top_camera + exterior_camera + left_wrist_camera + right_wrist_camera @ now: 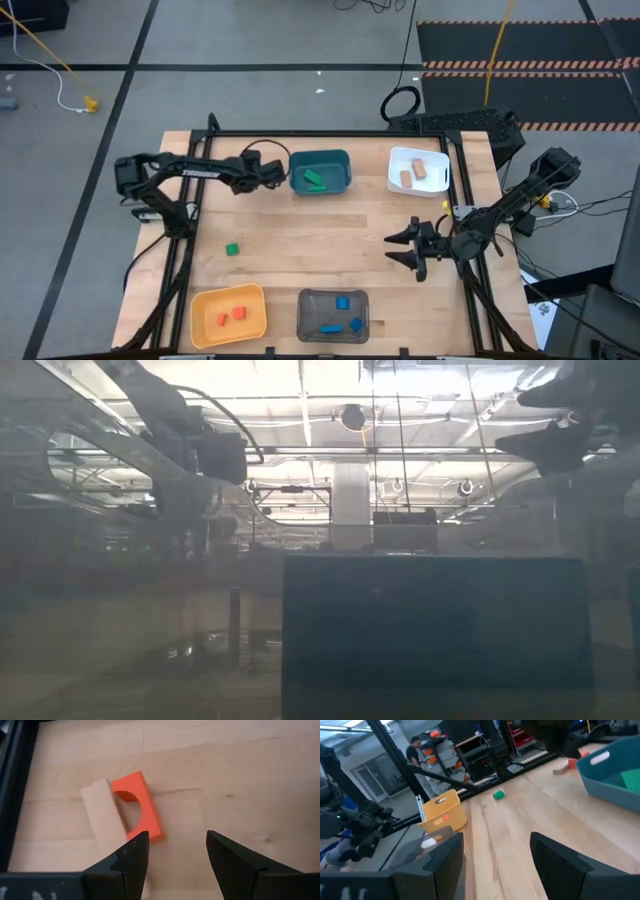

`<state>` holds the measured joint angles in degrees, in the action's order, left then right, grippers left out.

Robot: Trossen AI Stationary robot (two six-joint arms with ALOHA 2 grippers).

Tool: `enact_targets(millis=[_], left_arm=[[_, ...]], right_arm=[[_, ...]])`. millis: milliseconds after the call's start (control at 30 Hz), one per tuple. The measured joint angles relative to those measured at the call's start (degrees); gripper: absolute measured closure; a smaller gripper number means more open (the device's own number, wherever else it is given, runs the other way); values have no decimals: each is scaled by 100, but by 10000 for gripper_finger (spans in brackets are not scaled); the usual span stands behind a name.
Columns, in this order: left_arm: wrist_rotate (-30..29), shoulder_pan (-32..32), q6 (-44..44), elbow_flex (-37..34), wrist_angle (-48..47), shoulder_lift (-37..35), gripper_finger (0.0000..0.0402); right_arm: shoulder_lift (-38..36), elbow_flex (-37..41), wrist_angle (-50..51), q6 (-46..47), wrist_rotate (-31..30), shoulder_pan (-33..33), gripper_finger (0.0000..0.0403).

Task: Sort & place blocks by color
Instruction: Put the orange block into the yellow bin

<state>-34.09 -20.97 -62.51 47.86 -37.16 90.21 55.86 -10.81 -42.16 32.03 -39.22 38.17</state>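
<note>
High view: left gripper [275, 170] at ten o'clock on the table [300, 255], beside the teal bin [320, 172] of green blocks [316, 179]; its fingers hide what lies beneath. Right gripper [400, 249] at three o'clock, part open, empty. Loose green block [232, 249] at eight. Yellow bin [228, 313] with red-orange blocks [231, 316], grey bin [333, 314] with blue blocks [342, 314], white bin [418, 171] with tan blocks [413, 174].

Low view: hazy; no blocks discernible.

Left wrist view: parted fingers [131, 857] grip nothing, above a red-orange arch block [137, 806] touching a tan block [99, 814].

Right wrist view: that pair [574, 764] lies far off
</note>
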Motion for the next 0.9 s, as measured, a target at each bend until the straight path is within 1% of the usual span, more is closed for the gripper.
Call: enact_targets(millis=[100, 300, 500, 800, 900], left_arm=[[-6, -128, 51, 1, 341, 180, 202], [-20, -228, 32, 0, 428, 410, 202], [-347, -311, -64, -2, 385, 431, 202], [-335, -645, 9, -2, 368, 431, 202], [-168, -744, 65, -2, 367, 431, 202]], right_arm=[[0, 0, -11, -221, 0, 0, 181], [0, 0, -4, -365, 7, 0, 181], [0, 0, -1, -710, 7, 0, 181], [0, 0, -1, -920, 5, -153, 181], [0, 0, 15, -920, 4, -222, 181]])
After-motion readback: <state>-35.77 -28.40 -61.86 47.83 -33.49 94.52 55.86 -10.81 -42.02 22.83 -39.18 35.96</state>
